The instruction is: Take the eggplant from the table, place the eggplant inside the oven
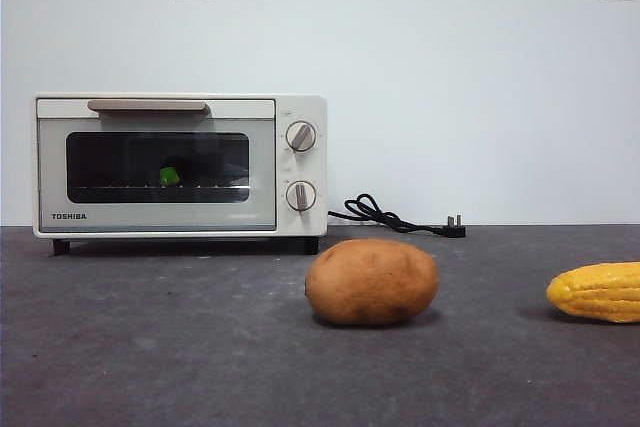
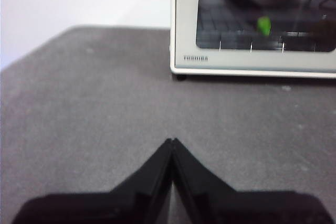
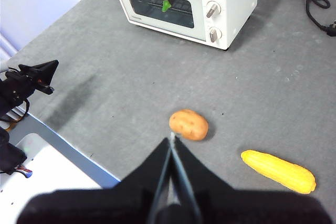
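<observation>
Showing only its green cap through the glass, the eggplant already sits inside the closed oven, far across the table from both empty, pinched-together end effectors, left nearer than right.

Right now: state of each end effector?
Left end effector: closed, empty, above the table.
Right end effector: closed, empty, high above the table.
</observation>
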Available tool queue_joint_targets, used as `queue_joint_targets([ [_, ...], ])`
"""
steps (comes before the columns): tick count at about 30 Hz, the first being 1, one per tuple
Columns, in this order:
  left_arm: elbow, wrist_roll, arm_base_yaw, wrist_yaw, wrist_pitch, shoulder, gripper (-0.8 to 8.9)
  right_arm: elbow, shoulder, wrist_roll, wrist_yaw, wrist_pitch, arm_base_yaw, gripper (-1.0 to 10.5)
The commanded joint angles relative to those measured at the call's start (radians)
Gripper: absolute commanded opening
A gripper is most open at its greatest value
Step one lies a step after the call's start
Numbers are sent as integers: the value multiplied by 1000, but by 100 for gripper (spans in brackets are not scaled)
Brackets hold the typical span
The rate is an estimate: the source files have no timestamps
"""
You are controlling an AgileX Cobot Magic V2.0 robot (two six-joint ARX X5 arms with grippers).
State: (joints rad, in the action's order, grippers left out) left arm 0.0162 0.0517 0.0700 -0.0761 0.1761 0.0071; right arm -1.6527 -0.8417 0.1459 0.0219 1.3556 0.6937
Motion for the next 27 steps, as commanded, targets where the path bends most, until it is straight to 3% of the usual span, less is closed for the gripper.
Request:
queue_joint_targets([
  [1,-9,16,1,-2,-11,-3,-4,9,0,0,-5,23,1,-1],
  [8,-9,28,1,75,-12,2,-4,9,0,0,-5,23,1,-1],
  [27,-9,28,1,77,-11,9,-4,9,0,0,-5,23,1,-1],
])
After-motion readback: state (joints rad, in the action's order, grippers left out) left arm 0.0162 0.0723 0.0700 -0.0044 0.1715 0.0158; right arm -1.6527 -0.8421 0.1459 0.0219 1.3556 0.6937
